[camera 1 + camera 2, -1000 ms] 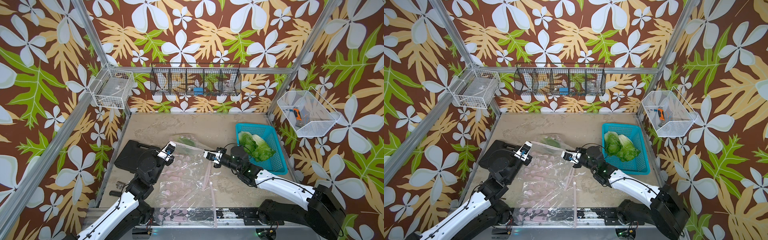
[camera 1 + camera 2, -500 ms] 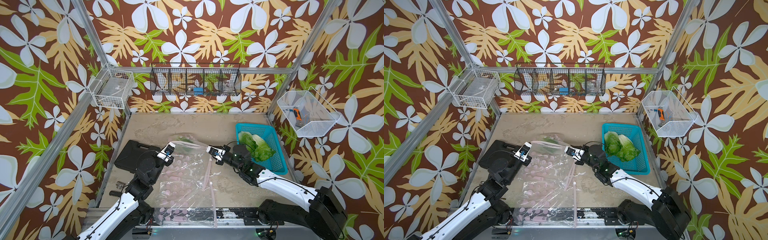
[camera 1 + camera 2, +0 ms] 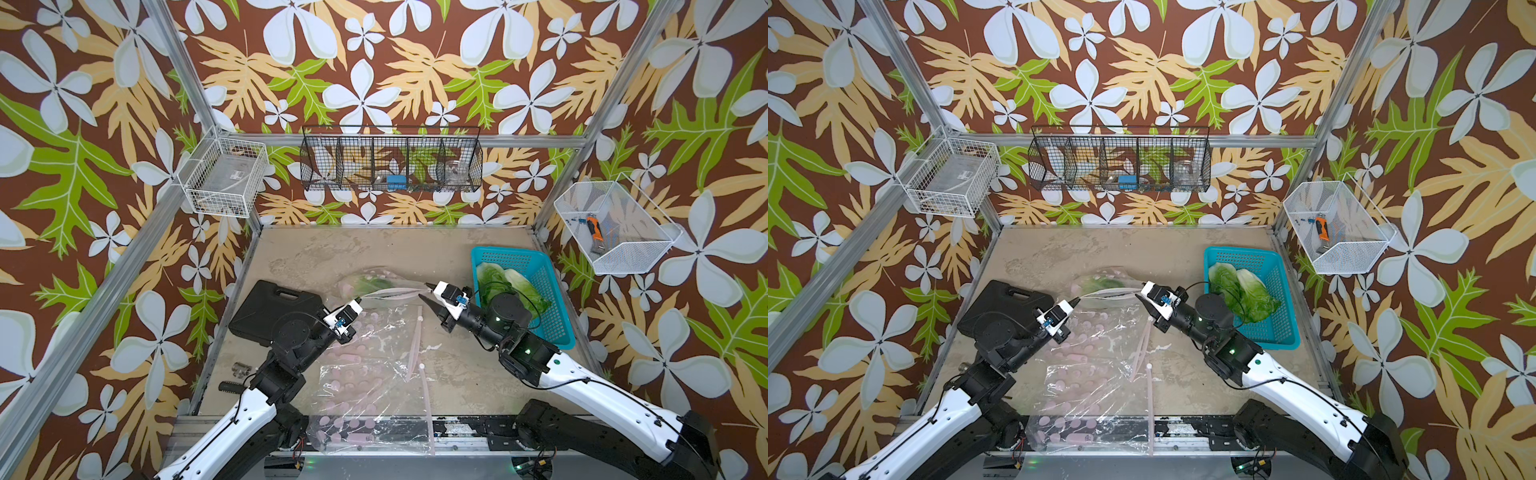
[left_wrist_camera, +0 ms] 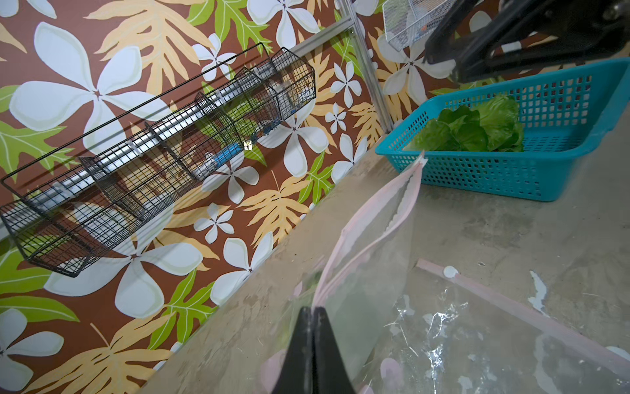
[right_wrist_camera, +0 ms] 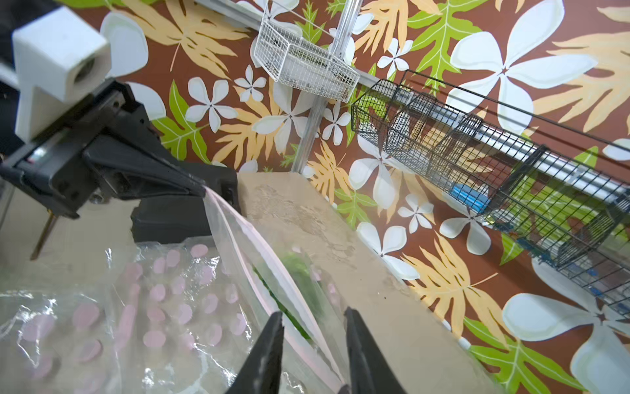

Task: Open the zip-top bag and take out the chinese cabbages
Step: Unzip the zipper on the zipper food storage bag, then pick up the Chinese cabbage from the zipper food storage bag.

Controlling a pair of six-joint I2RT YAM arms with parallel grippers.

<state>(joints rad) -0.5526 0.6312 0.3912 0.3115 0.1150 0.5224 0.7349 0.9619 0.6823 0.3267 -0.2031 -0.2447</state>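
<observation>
Counting chinese cabbages in a top view, what do you get?
Three: two [image 3: 492, 276] [image 3: 527, 287] in the one teal basket [image 3: 557, 328], and one [image 3: 372, 284] inside the zip-top bag [image 3: 386, 293], between the two grippers. A second ago the right gripper [image 3: 423, 290] was closed at the bag's pink strip [image 3: 399, 291]; now its jaws are parted.
Left wrist view?
The left gripper [image 4: 313, 308] is clamped on the strip's end.
Right wrist view?
The strip runs between the parted fingers [image 5: 269, 348], with the bagged cabbage just ahead.

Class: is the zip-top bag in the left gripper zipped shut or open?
Partly open: in the left wrist view the pink zip strips of the zip-top bag bow apart beyond the left gripper.
</observation>
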